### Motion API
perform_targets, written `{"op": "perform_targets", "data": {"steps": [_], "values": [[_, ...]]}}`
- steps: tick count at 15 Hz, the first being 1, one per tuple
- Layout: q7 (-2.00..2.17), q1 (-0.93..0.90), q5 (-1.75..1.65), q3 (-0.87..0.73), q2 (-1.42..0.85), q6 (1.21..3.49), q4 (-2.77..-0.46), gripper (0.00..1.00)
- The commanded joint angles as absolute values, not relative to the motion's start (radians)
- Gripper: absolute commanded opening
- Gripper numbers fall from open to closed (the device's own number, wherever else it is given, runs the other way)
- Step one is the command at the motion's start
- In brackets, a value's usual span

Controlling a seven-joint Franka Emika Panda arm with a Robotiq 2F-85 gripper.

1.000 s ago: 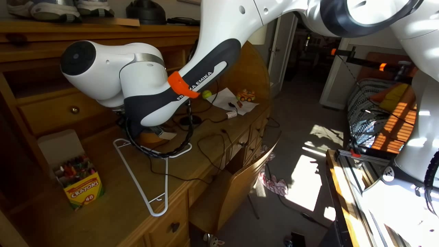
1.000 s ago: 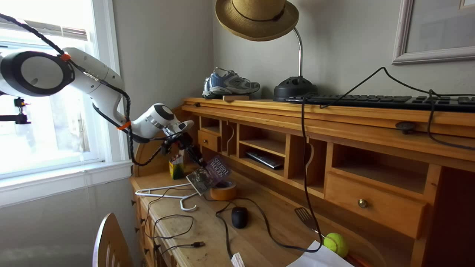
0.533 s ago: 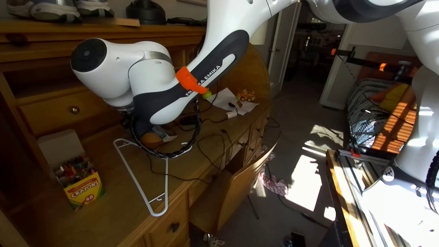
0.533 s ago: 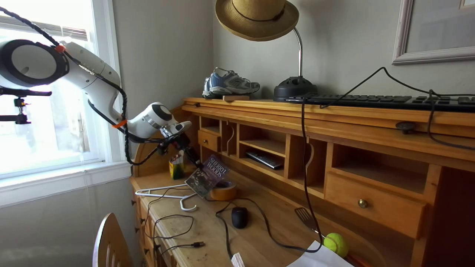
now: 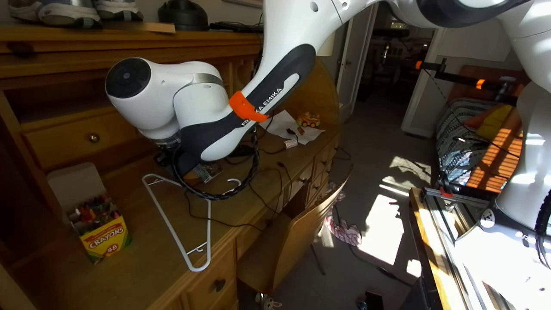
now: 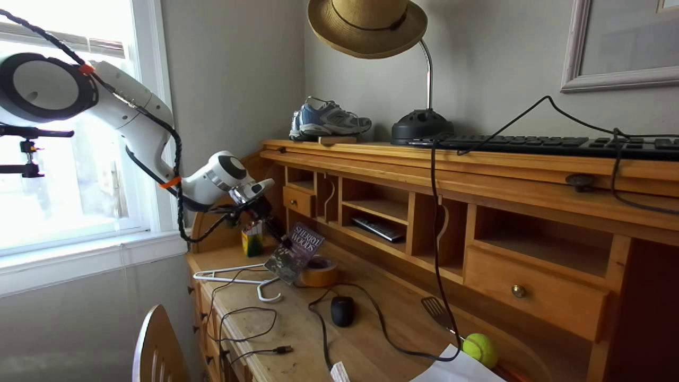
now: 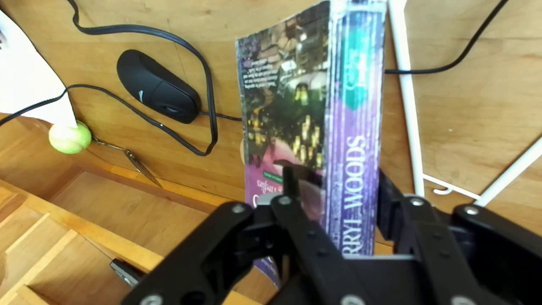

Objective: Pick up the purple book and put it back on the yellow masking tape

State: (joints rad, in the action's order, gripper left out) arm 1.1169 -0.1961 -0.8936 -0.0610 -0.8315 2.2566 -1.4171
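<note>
The purple book [image 6: 294,253] hangs tilted above the desk, its cover facing out in an exterior view. In the wrist view its purple spine [image 7: 353,127] lies between the fingers of my gripper [image 7: 336,182], which is partly open. The gripper also shows in an exterior view [image 6: 285,241], at the book's upper left edge. The yellow masking tape [image 6: 320,274] lies flat on the desk, partly behind the book in that view. I cannot tell whether book and tape touch. In an exterior view only a corner of the book [image 5: 208,171] shows below the arm.
A white hanger [image 5: 209,232] lies beside the tape, with black cables around it. A crayon box [image 5: 103,232] stands at the desk's end. A black mouse [image 6: 342,311] lies near the tape. Cubbyholes [image 6: 376,204] rise along the desk's back. A chair [image 5: 297,232] stands in front.
The arm has shifted right in an exterior view. In an exterior view the book has moved slightly left and tilted a little steeper, staying in the gripper. The tape has not moved.
</note>
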Motion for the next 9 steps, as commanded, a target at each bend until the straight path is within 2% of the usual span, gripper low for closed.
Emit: {"op": "perform_targets", "data": {"steps": [1, 2, 4, 9], "values": [[1.136, -0.206, -0.910, -0.101, -0.834, 2.321, -1.460, 0.23], [1.117, -0.205, -0.905, -0.102, -0.835, 2.320, -1.464, 0.22], [1.117, -0.207, -0.904, -0.108, -0.835, 2.323, -1.472, 0.06], [1.141, -0.228, -0.918, -0.123, -0.814, 2.313, -1.488, 0.07]]}}
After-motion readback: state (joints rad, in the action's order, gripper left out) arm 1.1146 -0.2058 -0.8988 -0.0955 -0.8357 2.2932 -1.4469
